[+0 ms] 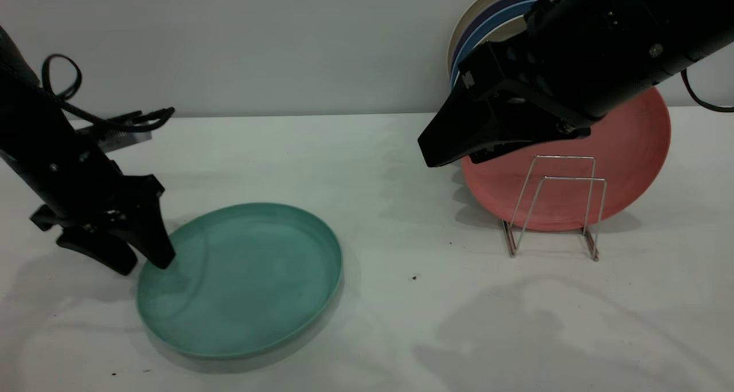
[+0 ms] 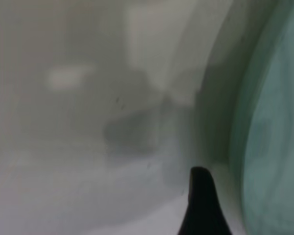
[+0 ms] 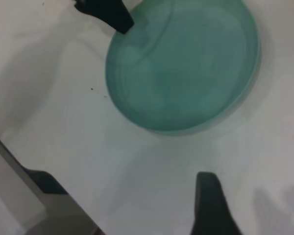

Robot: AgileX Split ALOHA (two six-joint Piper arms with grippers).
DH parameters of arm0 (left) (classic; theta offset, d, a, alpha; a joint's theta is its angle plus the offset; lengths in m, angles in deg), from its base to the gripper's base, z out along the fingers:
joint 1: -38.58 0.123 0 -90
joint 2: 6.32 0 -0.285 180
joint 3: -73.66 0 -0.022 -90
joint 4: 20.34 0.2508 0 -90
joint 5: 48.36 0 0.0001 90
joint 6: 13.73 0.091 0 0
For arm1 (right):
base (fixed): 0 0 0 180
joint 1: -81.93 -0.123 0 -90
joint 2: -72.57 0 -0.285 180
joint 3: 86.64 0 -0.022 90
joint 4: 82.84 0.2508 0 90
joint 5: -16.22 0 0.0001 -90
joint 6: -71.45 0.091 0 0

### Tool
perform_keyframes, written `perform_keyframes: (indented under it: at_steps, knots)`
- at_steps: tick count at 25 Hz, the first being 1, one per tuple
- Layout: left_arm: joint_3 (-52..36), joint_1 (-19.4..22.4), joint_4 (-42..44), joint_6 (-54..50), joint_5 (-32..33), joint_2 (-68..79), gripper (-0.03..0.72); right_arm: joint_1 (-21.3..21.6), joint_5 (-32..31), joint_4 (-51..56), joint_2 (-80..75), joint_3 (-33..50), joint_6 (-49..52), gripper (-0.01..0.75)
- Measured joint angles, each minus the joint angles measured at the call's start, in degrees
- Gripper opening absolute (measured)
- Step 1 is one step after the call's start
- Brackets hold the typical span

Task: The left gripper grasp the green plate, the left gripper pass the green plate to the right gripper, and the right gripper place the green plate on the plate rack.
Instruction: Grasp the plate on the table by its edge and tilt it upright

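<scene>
The green plate (image 1: pixel 241 277) lies on the white table at front left. My left gripper (image 1: pixel 143 266) is open at the plate's left rim, with one finger tip inside the plate and the other outside on the table. In the left wrist view one finger (image 2: pixel 201 205) stands beside the plate's rim (image 2: pixel 274 147). My right gripper (image 1: pixel 436 154) hangs open and empty above the table, left of the plate rack (image 1: pixel 553 208). The right wrist view shows the plate (image 3: pixel 186 68) from above, the left gripper's finger (image 3: pixel 112 12) at its edge, and one of my own fingers (image 3: pixel 210 205).
A pink plate (image 1: pixel 625 151) stands upright in the back of the rack. Cream and blue plates (image 1: pixel 493 19) stand behind the right arm. A small grey part (image 1: pixel 114 137) sits on my left arm. The table's edge (image 3: pixel 39 196) shows in the right wrist view.
</scene>
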Motion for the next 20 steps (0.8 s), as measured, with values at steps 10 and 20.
perform_keyframes:
  at_steps: [10,20]
  knots:
    - [0.06,0.00,-5.57,2.86,-2.67,3.45,0.430,0.00,0.23,0.49,0.00,0.00,-0.39,0.479]
    - [0.06,0.00,-5.53,3.02,-3.74,3.91,0.063,0.00,0.23,0.53,0.00,0.00,-0.39,0.477]
